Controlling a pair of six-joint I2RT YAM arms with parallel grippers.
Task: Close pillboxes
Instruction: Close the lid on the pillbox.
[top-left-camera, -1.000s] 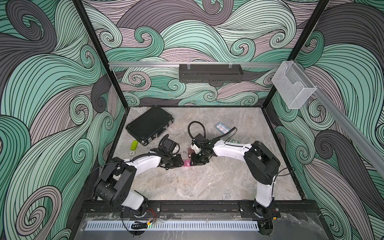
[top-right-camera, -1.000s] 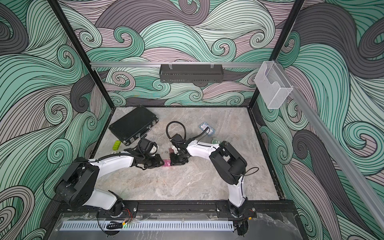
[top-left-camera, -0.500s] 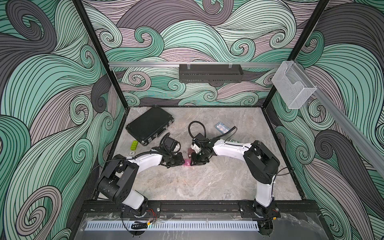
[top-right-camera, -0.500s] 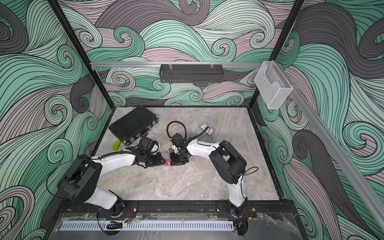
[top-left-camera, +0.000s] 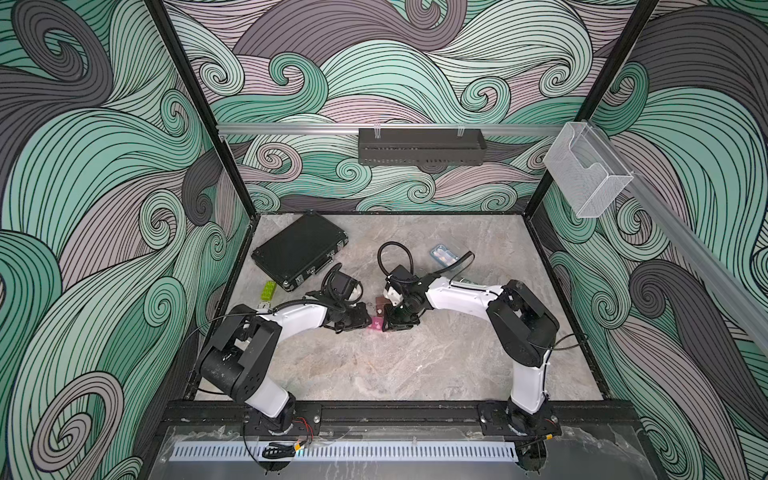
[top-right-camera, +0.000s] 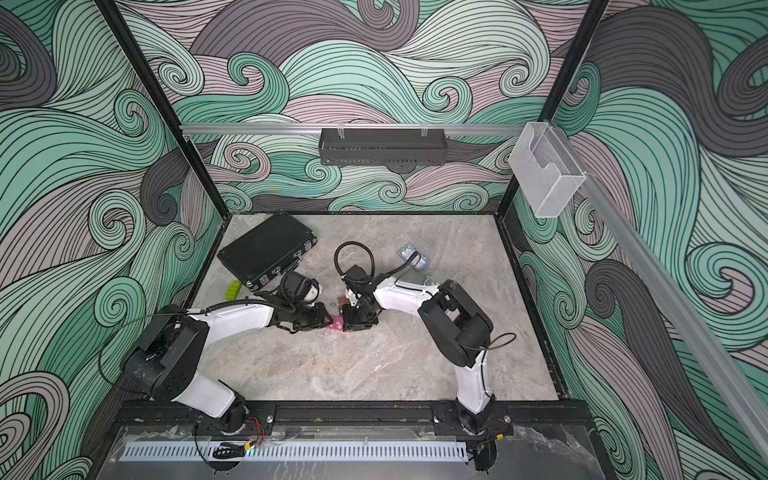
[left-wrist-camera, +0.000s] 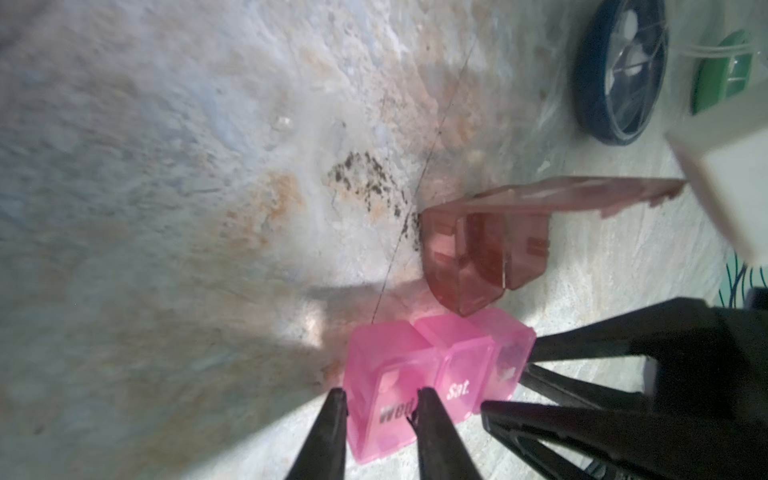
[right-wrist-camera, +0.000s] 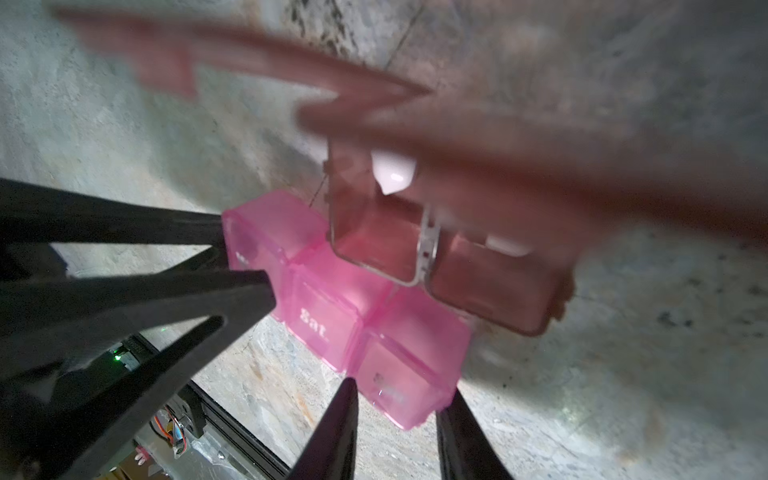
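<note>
1. Left wrist view is showing the left gripper (left-wrist-camera: 381, 395) with its two black fingers standing narrowly apart, touching either side of the end cell marked "Wed" on the pink pillbox (left-wrist-camera: 436, 365). Whether they are squeezing it, I cannot tell.
2. Right wrist view is showing the right gripper (right-wrist-camera: 401, 390) clamping the opposite end cell of that pink strip between narrowly set fingers.
3. In both top views the pink pillbox is lying near the middle of the bench (top-left-camera: 395, 365), bridging the two grippers.
4. A brown pillbox (left-wrist-camera: 478, 249) is sitting just beside the pink one, on the side facing the bench's back edge. Its lid (left-wrist-camera: 582, 191) is standing open, and white pieces (right-wrist-camera: 392, 174) are showing blurrily in its two cells.
5. A blue oblong pillbox (left-wrist-camera: 590, 104) and a green pillbox (left-wrist-camera: 723, 70) are lying near each other, well apart from the pink one.
6. The blue pillbox (top-left-camera: 444, 255) is lying toward the back edge, right of centre, while a black case (top-left-camera: 299, 249) is resting in the back left corner.
</note>
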